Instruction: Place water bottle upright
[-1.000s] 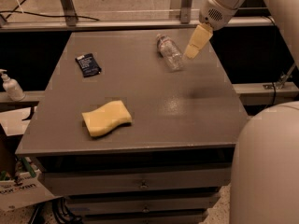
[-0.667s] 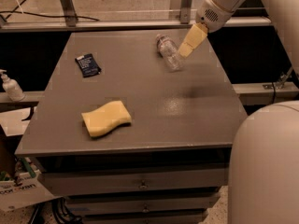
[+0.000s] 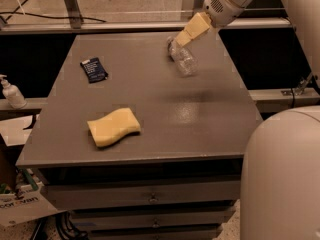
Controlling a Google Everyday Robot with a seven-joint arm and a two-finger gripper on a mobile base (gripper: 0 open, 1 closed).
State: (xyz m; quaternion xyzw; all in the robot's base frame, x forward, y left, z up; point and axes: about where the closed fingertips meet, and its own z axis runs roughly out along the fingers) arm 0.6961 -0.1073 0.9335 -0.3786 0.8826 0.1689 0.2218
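the clear ribbed plastic water bottle [image 3: 183,60] lies on its side on the far right part of the grey flat-topped table [image 3: 165,109]. it is well apart from the yellow wavy sponge [image 3: 114,127] near the front edge and the small dark blue packet [image 3: 94,69] at the far left. its long axis runs slantwise, from a far-left end to a near-right end. you cannot make out which end carries the cap.

the tan-tipped gripper [image 3: 182,38] on the white arm reaches in from the upper right and sits at the bottle's far end, touching it or just above it; contact cannot be confirmed. you cannot tell whether the gripper is clamped on the bottle or released.

here is the relation your next move turns on: the bottle stretches away from the gripper toward the near right, lower and closer to the camera, and the gripper's own line crosses that axis at an angle. in my judgement, you need a firm hold at that far end, then a swing that brings the base flat onto bare table. a loose hold would probably let the round body roll toward the right edge.
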